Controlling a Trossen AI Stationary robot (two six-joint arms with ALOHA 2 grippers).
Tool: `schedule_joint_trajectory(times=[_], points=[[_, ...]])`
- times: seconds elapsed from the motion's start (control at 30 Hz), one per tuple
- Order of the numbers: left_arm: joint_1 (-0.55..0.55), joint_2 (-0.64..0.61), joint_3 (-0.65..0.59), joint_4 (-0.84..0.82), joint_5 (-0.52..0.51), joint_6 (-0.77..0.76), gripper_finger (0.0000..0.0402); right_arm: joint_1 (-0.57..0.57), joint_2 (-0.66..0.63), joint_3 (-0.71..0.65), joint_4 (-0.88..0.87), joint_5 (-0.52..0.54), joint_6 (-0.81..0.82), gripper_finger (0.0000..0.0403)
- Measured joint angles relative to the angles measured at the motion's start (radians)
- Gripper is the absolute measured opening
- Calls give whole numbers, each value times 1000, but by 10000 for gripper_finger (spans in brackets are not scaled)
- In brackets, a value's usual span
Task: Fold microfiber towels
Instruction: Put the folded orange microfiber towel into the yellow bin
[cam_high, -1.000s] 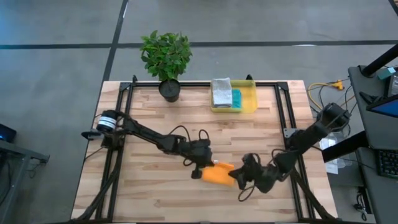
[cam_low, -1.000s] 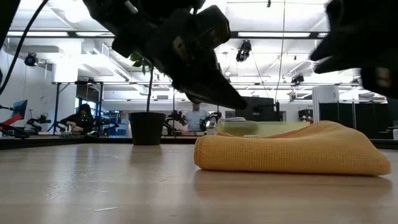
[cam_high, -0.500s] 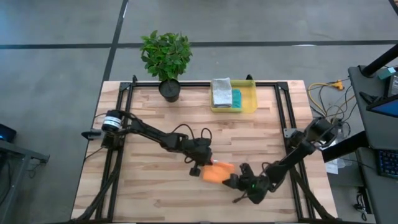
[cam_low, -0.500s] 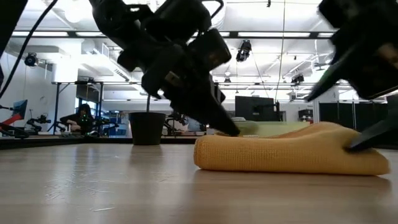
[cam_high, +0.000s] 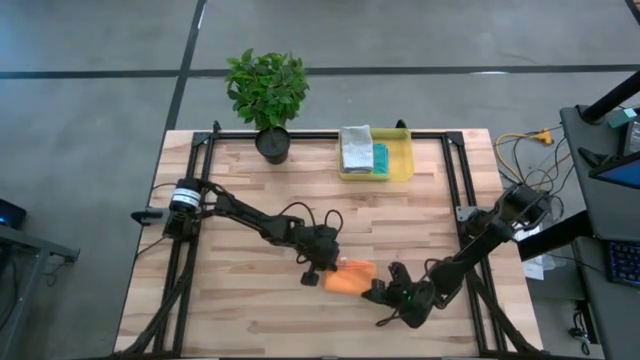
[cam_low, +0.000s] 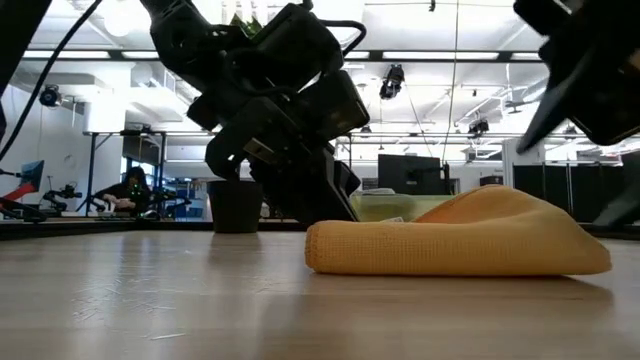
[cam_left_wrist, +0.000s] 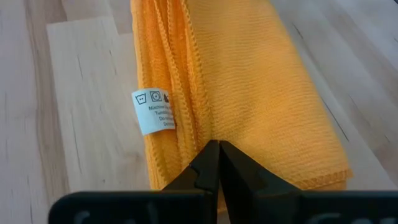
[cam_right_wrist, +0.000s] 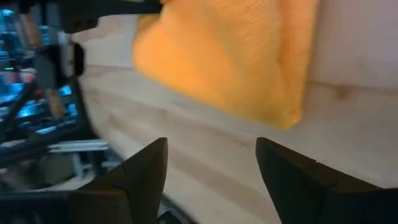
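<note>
**Orange towel folded mid-table, two more already in the bin**

Going left to right: your left arm reaches from the table's left edge toward centre. Left gripper (cam_high: 318, 272) is fully closed, fingertips pressed together right at the edge of the orange microfiber towel (cam_high: 350, 279); the left wrist view shows the tips touching the folded hem beside the white care label (cam_left_wrist: 154, 112), but I can't tell if any cloth is pinched. The towel lies folded into a compact bundle on the wooden table (cam_high: 240, 210), front-centre, between the two grippers. Just right of it, your right gripper (cam_high: 385, 294) has its fingers spread wide and is holding nothing; the towel sits just ahead of them in the right wrist view, apart from both.

Progress, as I judge it: orange looks folded and likely needs moving to the yellow plastic bin (cam_high: 397, 165) at the back. In the bin sit a light grey towel (cam_high: 355, 148) and a teal towel (cam_high: 380, 158), both folded.

Counts: three towels visible (one orange, one grey, one teal); no yellow towel visible. One bin, one potted plant (cam_high: 267, 95) back left, two arms.
</note>
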Motion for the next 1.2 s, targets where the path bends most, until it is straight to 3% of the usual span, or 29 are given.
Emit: schedule_joint_trajectory(times=[0.4,1.2], points=[[1,0,1,-1,16,0,0,-52,-11,2,-252,-81,-4,238],[0,2,2,-2,24,-8,0,-136,54,-36,-150,-88,-79,237]])
